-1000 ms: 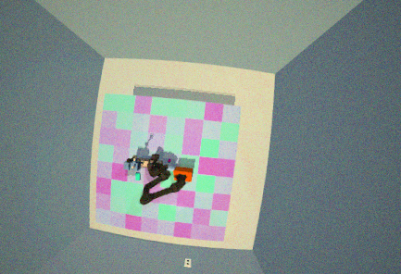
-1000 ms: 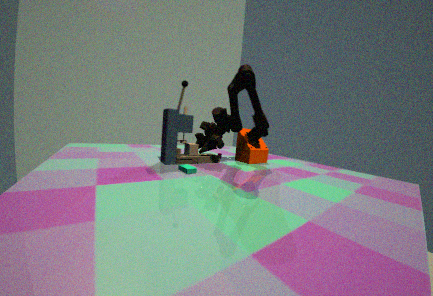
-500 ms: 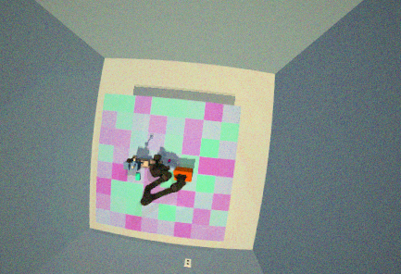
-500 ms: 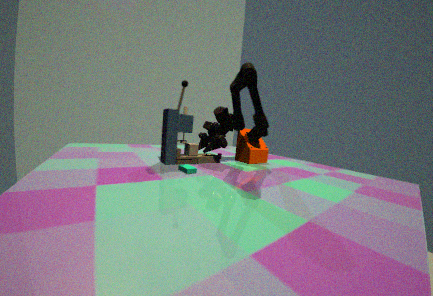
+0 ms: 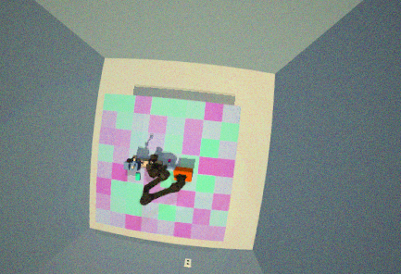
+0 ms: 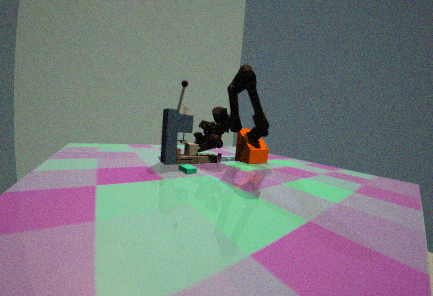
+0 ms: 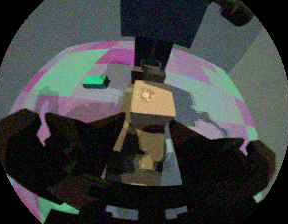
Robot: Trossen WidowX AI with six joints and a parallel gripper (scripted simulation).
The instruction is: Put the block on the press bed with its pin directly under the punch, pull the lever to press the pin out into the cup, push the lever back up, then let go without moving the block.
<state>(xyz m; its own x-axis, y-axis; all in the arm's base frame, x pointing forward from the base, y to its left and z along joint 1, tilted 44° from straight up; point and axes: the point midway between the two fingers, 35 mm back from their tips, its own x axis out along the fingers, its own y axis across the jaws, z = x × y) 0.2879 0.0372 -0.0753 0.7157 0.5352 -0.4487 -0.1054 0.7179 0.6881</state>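
Right now your gripper (image 5: 149, 163) (image 6: 198, 142) (image 7: 147, 119) stands well open, a bit short of full width, and has hold of nothing. Its fingers point at the press (image 5: 131, 165) (image 6: 169, 137) (image 7: 162, 20), one to either side of the bed's line, likely so they can flank or steady the block without hooking the frame.

Just ahead of them, the block (image 5: 144, 163) (image 6: 191, 149) (image 7: 153, 102) sits upright at the press, its pin (image 7: 146, 94) facing up, as the punch (image 6: 183, 136) needs it. It looks a little to your arm's side of the punch; you can't confirm alignment from here, so a small nudge inward may be due.

Farther up, the lever (image 6: 182, 97) is raised, which leaves room for placing. The teal piece (image 5: 138, 176) (image 6: 187, 169) (image 7: 95, 81) lies beside the press; its role is unclear. Square the block before you press, or the punch could miss.
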